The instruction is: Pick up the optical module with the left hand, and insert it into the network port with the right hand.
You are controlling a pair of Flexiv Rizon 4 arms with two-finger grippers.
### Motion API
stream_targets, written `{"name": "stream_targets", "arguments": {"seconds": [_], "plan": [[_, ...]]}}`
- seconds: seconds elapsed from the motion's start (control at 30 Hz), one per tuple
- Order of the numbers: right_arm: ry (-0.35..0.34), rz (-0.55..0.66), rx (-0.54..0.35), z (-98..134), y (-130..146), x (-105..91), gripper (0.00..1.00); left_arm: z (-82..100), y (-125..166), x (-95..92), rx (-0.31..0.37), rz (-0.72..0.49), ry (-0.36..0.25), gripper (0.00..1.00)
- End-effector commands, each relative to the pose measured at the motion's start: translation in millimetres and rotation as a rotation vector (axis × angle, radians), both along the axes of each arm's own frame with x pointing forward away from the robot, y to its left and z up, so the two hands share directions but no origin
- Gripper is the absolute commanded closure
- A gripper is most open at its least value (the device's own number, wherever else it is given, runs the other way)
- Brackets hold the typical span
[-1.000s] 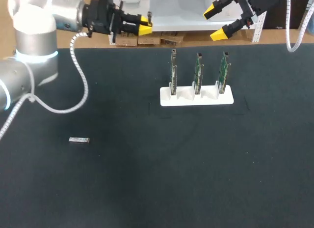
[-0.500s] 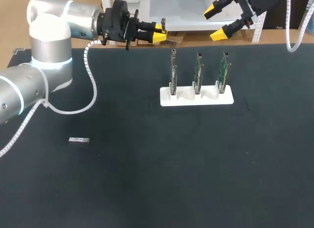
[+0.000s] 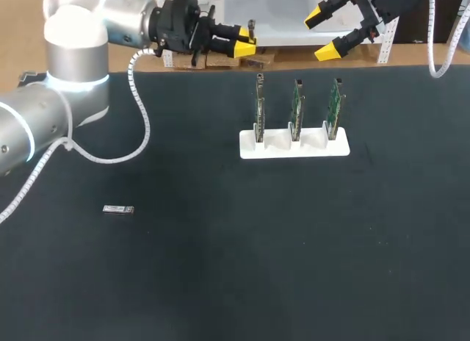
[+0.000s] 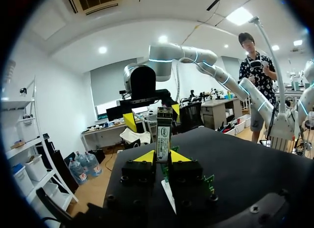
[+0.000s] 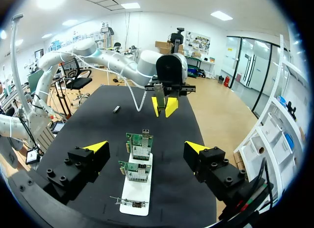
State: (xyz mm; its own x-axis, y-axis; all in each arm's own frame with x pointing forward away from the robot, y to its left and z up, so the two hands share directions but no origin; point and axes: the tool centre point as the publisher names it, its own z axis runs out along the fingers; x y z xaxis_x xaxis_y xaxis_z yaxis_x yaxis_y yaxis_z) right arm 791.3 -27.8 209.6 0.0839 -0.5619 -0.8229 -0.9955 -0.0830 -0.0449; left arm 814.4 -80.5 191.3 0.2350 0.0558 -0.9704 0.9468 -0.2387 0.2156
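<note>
My left gripper hangs over the table's far edge, shut on a slim silver optical module that sticks out past its yellow tips. My right gripper stands open to its right, above and behind the white holder, facing the left gripper. The holder carries three upright green network cards. From the right wrist view, the left gripper with the module is ahead of my open fingers, beyond the cards.
A second small module lies flat on the black table at the left, also visible in the right wrist view. Cardboard pieces lie along the far table edge.
My left arm has swung to the right along the far edge with the module in its grip, closer to the right gripper. The right arm has kept still.
</note>
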Motion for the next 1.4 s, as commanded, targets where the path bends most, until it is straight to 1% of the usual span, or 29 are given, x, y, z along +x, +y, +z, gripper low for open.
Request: {"name": "stream_targets", "arguments": {"seconds": [0.03, 0.27, 0.33, 0.5, 0.53, 0.57, 0.63, 0.67, 0.8, 0.83, 0.87, 0.9, 0.93, 1.0, 1.07, 1.17, 1.27, 1.3, 1.33, 1.4], "plan": [[-0.002, -0.003, 0.000, 0.0, -0.2, -1.6, 0.00, 2.4, -5.8, 6.5, 0.036, -0.104, 0.008, 1.00], [-0.002, -0.003, 0.000, 0.0, -0.2, -1.6, 0.00, 4.7, -9.5, -4.9, 0.022, -0.093, -0.013, 1.00], [-0.002, -0.003, 0.000, 0.0, -0.2, -1.6, 0.00, 2.9, -14.0, -7.1, 0.036, -0.097, -0.012, 1.00], [-0.002, -0.003, 0.000, 0.0, -0.2, -1.6, 0.00, -0.2, -15.8, -6.9, 0.038, -0.102, -0.016, 1.00], [-0.002, -0.003, 0.000, 0.0, -0.2, -1.6, 0.00, 0.2, -14.4, -5.4, 0.044, -0.083, -0.017, 1.00], [-0.002, -0.003, 0.000, 0.0, -0.2, -1.6, 0.00, 0.8, -13.5, -4.4, 0.066, -0.069, -0.023, 1.00], [-0.002, -0.003, 0.000, 0.0, -0.2, -1.6, 0.00, 1.8, -11.6, 0.8, 0.071, -0.048, -0.022, 1.00], [-0.002, -0.003, 0.000, 0.0, -0.2, -1.6, 0.00, 1.8, -11.2, 3.9, 0.087, -0.039, -0.020, 1.00], [-0.002, -0.003, 0.000, 0.0, -0.2, -1.6, 0.00, 3.0, -13.7, 16.1, 0.103, -0.030, -0.021, 1.00], [-0.002, -0.003, 0.000, 0.0, -0.2, -1.6, 0.00, 3.2, -14.3, 18.2, 0.119, -0.014, -0.015, 1.00], [-0.002, -0.003, 0.000, 0.0, -0.2, -1.6, 0.00, 3.4, -14.1, 19.8, 0.113, -0.014, -0.016, 1.00], [-0.002, -0.003, 0.000, 0.0, -0.2, -1.6, 0.00, 4.4, -13.0, 21.0, 0.109, 0.000, -0.024, 1.00], [-0.002, -0.003, 0.000, 0.0, -0.2, -1.6, 0.00, 5.3, -11.3, 21.1, 0.130, 0.032, -0.029, 1.00], [-0.002, -0.003, 0.000, 0.0, -0.2, -1.6, 0.00, 6.4, -8.0, 20.5, 0.137, 0.080, -0.034, 1.00], [-0.002, -0.003, 0.000, 0.0, -0.2, -1.6, 0.00, 7.3, -4.7, 20.0, 0.174, 0.142, -0.035, 1.00], [-0.002, -0.003, 0.000, 0.0, -0.2, -1.6, 0.00, 6.9, -3.7, 19.4, 0.217, 0.182, -0.030, 1.00], [-0.002, -0.003, 0.000, 0.0, -0.2, -1.6, 0.00, 5.1, -3.8, 19.2, 0.211, 0.176, -0.029, 1.00], [-0.002, -0.003, 0.000, 0.0, -0.2, -1.6, 0.00, 4.8, -4.1, 19.0, 0.196, 0.161, -0.043, 1.00], [-0.002, -0.003, 0.000, 0.0, -0.2, -1.6, 0.00, 5.9, -4.2, 17.0, 0.167, 0.137, -0.082, 1.00], [-0.002, -0.003, 0.000, 0.0, -0.2, -1.6, 0.00, 6.8, -4.5, 16.0, 0.163, 0.130, -0.078, 1.00]]}}
